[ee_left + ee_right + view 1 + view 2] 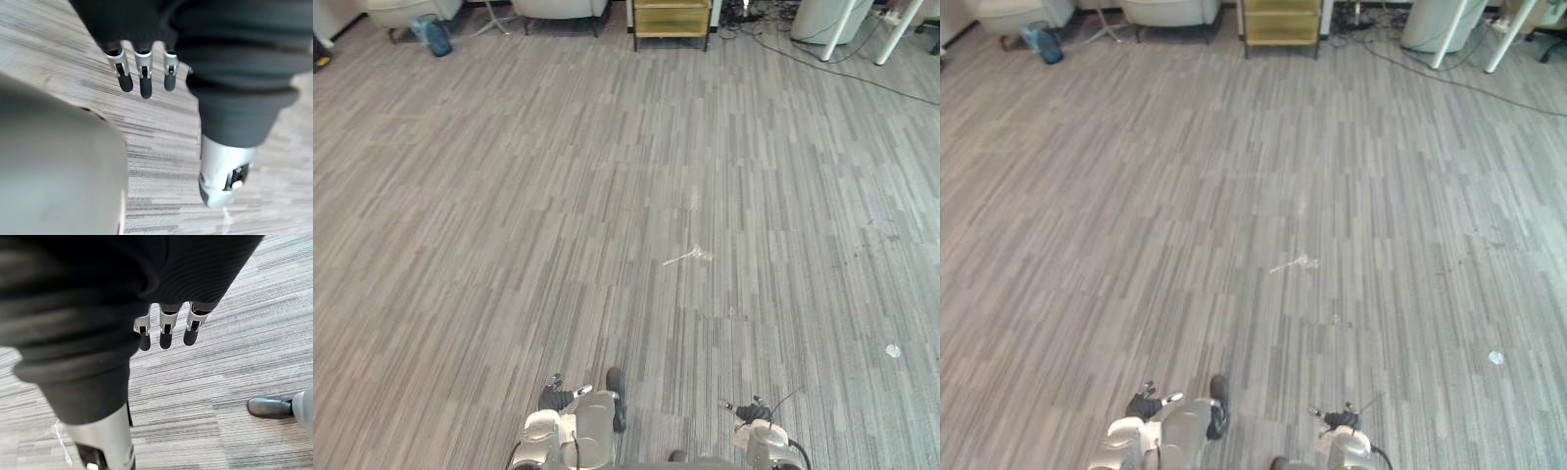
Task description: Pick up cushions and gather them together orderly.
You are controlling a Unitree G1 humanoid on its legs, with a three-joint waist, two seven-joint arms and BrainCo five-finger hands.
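Far to the left of the wooden cabinet (672,18): a blue bag (435,37) on the grey striped carpet (509,245), just beside the base of a pale armchair (411,10). Between that and the cabinet: a second pale armchair (560,8). To the right of the cabinet: slanted white table legs (842,29), with a dark cable (832,73) trailing over the carpet from near the cabinet's right side. Well nearer than the cabinet, roughly in line with it: a thin white scrap (690,257) lying flat. Further right and nearer again: a small pale round spot (893,350).

Left hand (142,73): hanging over bare carpet well away from the cabinet, fingers straight and side by side, thumb apart, nothing in its grasp. Right hand (166,330): likewise over bare carpet, fingers extended and pointing down, holding nothing.

Cannot tell where the cushions lie.
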